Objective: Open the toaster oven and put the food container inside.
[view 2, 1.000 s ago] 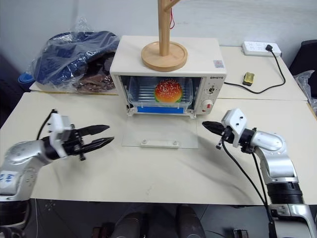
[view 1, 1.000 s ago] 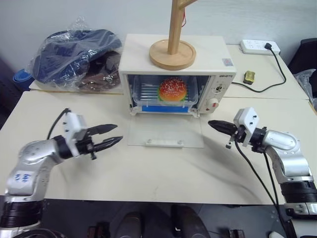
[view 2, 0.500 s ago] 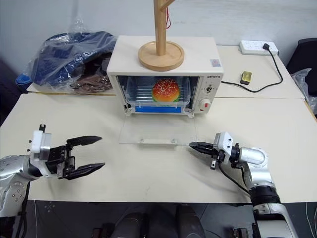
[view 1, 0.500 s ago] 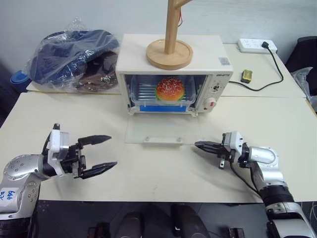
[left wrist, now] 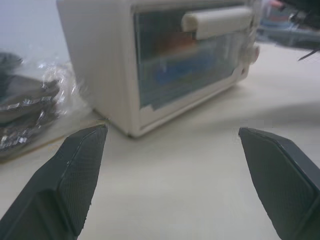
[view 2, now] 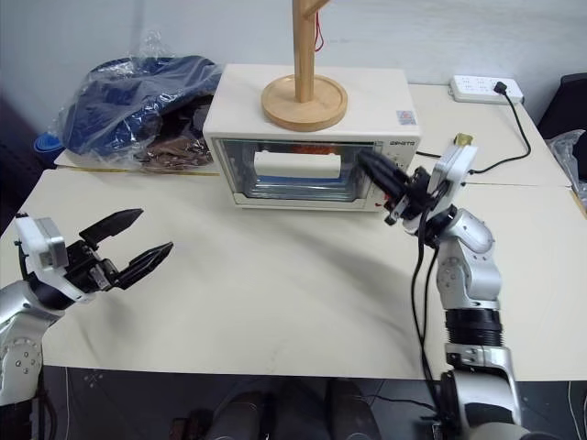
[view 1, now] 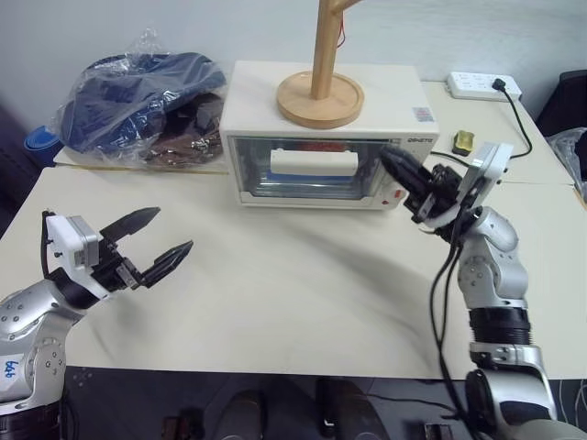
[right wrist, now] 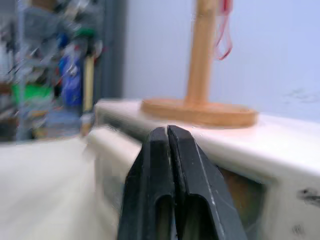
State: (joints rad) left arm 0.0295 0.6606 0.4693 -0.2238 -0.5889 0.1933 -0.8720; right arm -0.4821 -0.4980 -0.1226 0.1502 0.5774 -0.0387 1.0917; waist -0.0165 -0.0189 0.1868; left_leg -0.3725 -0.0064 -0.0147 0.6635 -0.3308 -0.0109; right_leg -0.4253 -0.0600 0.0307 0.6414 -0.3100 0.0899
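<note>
A long cream-coloured table (view 1: 303,293) carries a cream-white boxy toaster oven (view 1: 326,137) with its glass door closed and white bar handle up. A crinkled clear plastic bag of dark cloth (view 1: 138,105) lies just left of it; a round wooden stand with an upright post (view 1: 319,96) sits on its top. The clear plastic food container (left wrist: 172,75) shows dimly through the door glass. The left gripper (view 1: 151,246) hovers spread wide over the table, well apart from the oven. The right gripper (view 1: 396,167), fingers pressed together, points at the oven's right front.
</note>
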